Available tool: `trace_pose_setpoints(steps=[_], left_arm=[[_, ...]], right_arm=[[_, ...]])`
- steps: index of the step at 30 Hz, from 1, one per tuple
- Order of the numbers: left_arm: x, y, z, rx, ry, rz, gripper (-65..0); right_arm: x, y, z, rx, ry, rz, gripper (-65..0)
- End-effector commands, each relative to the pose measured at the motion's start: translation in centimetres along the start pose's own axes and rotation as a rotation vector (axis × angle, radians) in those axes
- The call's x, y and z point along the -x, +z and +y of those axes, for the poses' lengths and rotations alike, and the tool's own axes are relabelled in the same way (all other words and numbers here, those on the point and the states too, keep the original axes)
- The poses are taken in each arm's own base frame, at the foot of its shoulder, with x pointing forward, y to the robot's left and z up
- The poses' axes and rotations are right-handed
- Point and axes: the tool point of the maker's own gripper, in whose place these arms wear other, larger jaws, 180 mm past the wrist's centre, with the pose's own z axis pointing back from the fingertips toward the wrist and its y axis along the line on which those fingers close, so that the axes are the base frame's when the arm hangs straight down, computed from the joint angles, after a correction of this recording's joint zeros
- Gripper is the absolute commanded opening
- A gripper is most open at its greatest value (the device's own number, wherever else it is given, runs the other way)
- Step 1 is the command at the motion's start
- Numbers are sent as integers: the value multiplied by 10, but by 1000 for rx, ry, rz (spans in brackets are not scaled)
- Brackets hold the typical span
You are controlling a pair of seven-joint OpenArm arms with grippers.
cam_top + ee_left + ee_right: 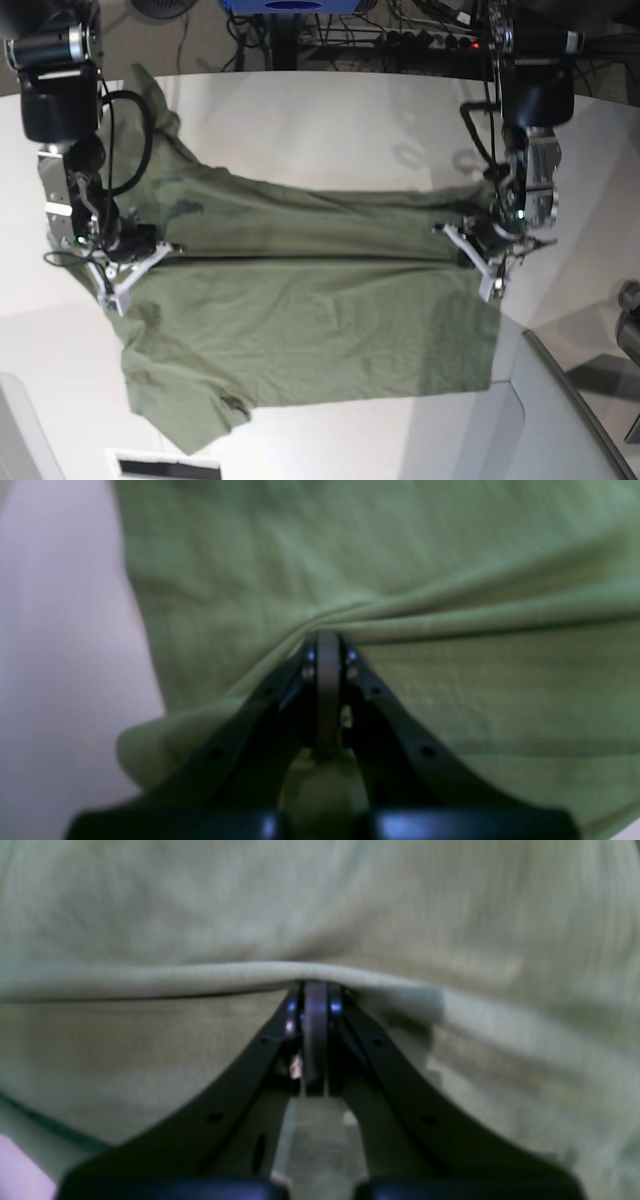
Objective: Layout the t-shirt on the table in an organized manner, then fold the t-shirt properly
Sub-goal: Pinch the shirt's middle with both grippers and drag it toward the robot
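The white counter (pixel 330 125) carries the green t-shirt (pixel 310 330), spread wide with a fold line across its middle; the left hand (pixel 487 262) and the right hand (pixel 128 265) each pinch that fold's ends

far side of the table (pixel 330 120): wide open white surface beyond the t-shirt (pixel 320 320), easy to sweep through
middle strip: the raised fold running across the tee is in the way, with the left gripper (pixel 487 262) and right gripper (pixel 128 265) each clamped on one end of it
near edge: only a thin band of bare top past the hem, tight-ish
near right corner: grey angled panel (pixel 560 420) butts in there, blocks low passes
left edge: a sleeve spills toward it, little bare room
right edge: clear gap just beside the cloth
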Motion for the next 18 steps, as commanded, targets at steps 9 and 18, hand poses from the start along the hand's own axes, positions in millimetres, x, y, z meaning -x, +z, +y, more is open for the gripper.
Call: trace_pose_setpoints(steps=[9, 18], left_arm=[[-90, -34, -18, -14, -65, -101, -650], [-139, -44, -55, 17, -96, -202, -650]], right_arm=[[-48, -27, -19, 76, 36, -74, -650], [-109, -11, -47, 127, 35, -194, -650]])
